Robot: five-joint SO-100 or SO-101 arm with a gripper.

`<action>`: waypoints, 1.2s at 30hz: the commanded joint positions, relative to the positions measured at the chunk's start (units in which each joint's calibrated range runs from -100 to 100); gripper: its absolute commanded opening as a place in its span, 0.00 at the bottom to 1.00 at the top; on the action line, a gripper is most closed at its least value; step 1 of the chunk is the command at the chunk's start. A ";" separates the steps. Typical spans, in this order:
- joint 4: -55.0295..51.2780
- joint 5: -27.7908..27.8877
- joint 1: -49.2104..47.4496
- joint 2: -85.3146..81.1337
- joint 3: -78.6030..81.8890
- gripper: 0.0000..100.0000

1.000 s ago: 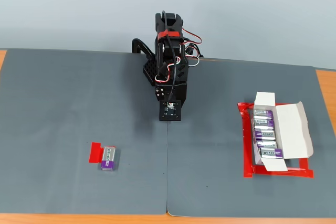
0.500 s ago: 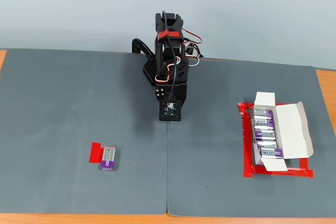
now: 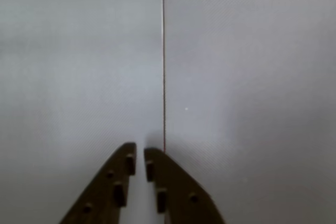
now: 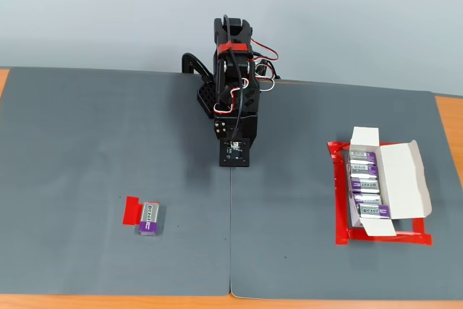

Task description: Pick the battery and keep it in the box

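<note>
The battery (image 4: 150,218), silver-grey and purple, lies flat on the grey mat at the front left in the fixed view, beside a red tape patch (image 4: 132,210). The white box (image 4: 409,179) lies open at the right with its flaps out, and several batteries (image 4: 365,186) sit in a row inside. My gripper (image 3: 140,150) is empty, its jaws almost together with only a thin gap, above bare mat at a seam. The arm (image 4: 233,85) is folded at the back centre, far from both battery and box. Neither shows in the wrist view.
A red tape outline (image 4: 338,208) frames the box. Two grey mats meet at a seam (image 4: 231,251) running front to back under the arm. The orange table edge (image 4: 448,117) shows at the right.
</note>
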State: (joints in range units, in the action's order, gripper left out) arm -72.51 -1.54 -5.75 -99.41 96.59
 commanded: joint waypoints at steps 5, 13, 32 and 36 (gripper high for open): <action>0.02 0.11 0.04 0.08 -3.55 0.02; 0.02 0.11 0.04 0.08 -3.55 0.02; 0.54 0.26 0.19 1.19 -3.82 0.02; 4.62 0.26 0.49 7.71 -7.08 0.02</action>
State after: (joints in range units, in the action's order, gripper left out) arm -70.42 -1.54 -5.75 -96.94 95.51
